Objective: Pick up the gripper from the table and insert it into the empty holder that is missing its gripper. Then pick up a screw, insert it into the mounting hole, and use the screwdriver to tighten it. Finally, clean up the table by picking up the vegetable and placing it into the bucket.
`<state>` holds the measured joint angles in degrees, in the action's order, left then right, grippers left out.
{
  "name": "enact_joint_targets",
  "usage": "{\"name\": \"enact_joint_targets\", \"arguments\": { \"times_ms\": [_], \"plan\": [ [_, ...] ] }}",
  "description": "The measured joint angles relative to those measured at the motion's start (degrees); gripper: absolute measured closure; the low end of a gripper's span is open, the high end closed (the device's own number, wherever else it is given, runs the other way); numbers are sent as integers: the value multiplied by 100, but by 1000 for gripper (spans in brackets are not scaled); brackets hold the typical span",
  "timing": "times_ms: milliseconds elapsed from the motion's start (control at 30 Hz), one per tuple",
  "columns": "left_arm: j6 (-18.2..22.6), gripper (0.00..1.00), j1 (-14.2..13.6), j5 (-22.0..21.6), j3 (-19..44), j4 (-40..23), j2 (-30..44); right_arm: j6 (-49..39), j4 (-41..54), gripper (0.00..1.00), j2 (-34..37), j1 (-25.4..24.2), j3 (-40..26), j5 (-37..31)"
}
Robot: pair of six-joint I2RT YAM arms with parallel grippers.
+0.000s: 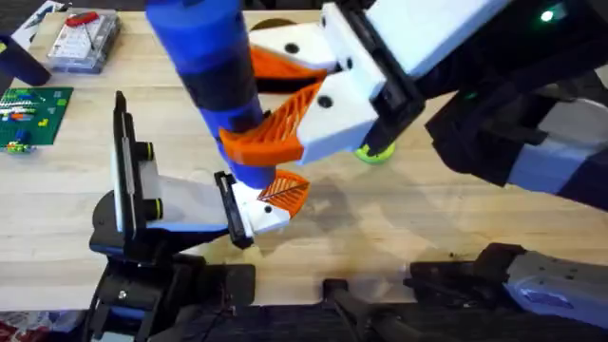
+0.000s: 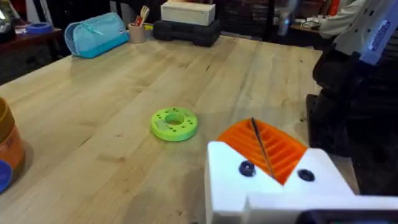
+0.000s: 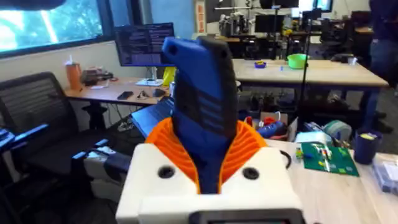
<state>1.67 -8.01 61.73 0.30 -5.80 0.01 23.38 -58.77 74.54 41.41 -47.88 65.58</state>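
Observation:
My right gripper point(image 1: 255, 104) reaches in from the upper right, shut on the blue screwdriver point(image 1: 214, 47), which it holds upright. In the right wrist view the screwdriver point(image 3: 202, 81) sits between the orange pads point(image 3: 249, 146). Below it, the white holder point(image 1: 256, 217) with its black backing plate ends my left arm point(image 1: 161, 204). The orange ribbed gripper point(image 1: 287, 195) sits in the holder. In the left wrist view the thin gap between the two closed fingers slants down across the orange gripper point(image 2: 283, 149) to the holder point(image 2: 273, 186). The orange bucket point(image 2: 7, 149) stands at the view's edge. The vegetable is out of view.
A lime-green ring point(image 1: 375, 152) lies on the wood right of the holder, also in the left wrist view as ring point(image 2: 174, 123). A clear parts box point(image 1: 85, 40) and a green board point(image 1: 33, 109) sit far left. A blue pouch point(image 2: 96, 34) lies at the far edge.

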Motion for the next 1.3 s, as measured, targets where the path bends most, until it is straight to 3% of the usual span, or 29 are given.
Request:
{"name": "enact_joint_targets", "arguments": {
  "times_ms": [1300],
  "plan": [
    [0, 985, 0, 0, 0, 0, 0, -442, 57, 894, 379, 133, 193, -260]
  ]
}}
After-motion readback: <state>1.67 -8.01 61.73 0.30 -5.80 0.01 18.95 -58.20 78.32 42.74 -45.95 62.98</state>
